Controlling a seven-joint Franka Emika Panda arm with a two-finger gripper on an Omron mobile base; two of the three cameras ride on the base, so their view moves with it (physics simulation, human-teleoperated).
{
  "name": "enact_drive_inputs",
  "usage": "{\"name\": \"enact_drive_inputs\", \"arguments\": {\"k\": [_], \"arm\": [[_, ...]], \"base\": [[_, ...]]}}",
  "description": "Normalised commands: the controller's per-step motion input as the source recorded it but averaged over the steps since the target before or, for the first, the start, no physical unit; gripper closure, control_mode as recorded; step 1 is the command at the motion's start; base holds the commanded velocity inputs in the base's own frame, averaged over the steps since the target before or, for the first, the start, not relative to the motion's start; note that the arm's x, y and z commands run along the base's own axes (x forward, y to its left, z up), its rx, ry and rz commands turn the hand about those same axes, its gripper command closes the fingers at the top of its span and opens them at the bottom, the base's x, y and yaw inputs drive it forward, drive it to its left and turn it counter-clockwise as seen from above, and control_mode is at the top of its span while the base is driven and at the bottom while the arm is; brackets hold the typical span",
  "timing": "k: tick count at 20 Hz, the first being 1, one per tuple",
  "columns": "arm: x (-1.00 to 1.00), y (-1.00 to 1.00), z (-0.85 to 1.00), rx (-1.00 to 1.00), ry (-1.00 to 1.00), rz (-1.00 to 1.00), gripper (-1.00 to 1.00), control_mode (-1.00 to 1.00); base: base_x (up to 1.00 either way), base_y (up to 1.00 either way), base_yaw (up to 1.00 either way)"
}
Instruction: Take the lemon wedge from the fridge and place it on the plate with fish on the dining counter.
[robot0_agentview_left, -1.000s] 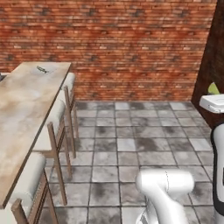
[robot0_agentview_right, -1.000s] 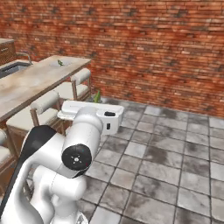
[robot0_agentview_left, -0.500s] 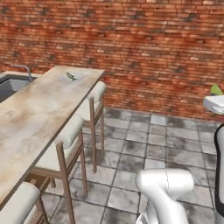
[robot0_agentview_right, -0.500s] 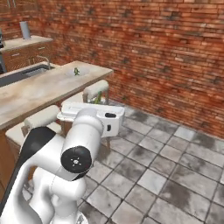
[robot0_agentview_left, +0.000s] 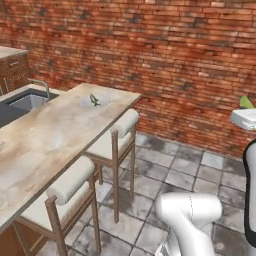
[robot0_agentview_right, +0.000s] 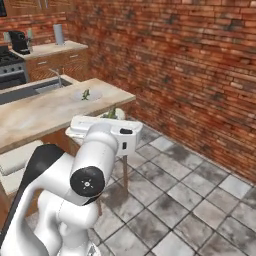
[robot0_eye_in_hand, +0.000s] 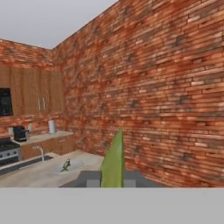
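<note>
I see the two-finger gripper (robot0_eye_in_hand: 113, 181) clamped shut on the yellow-green lemon wedge (robot0_eye_in_hand: 113, 161), which stands upright between the finger tips. The small round white plate with the dark greenish fish (robot0_agentview_left: 94, 100) sits near the far end of the long beige marbled dining counter (robot0_agentview_left: 45, 140), well apart from the wedge. Cushioned wooden stools (robot0_agentview_left: 117, 134) line the counter's edge.

The pincer (robot0_eye_in_hand: 113, 180) is held out level, its jaws clamped tight.
</note>
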Motion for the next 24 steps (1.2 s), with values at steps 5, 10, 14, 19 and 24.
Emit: {"name": "enact_drive_inputs", "arguments": {"k": [5, 10, 14, 19, 24], "arm": [[0.00, 0.00, 0.00, 0.00, 0.00, 0.00, 1.00, 1.00], [0.00, 0.00, 0.00, 0.00, 0.00, 0.00, 1.00, 1.00], [0.00, 0.00, 0.00, 0.00, 0.00, 0.00, 1.00, 1.00], [0.00, 0.00, 0.00, 0.00, 0.00, 0.00, 1.00, 1.00], [0.00, 0.00, 0.00, 0.00, 0.00, 0.00, 1.00, 1.00]], "base": [[1.00, -0.16, 0.47], [1.00, -0.12, 0.51], [1.00, -0.26, 0.47], [1.00, -0.37, 0.39], [0.98, -0.48, 0.21]]}}
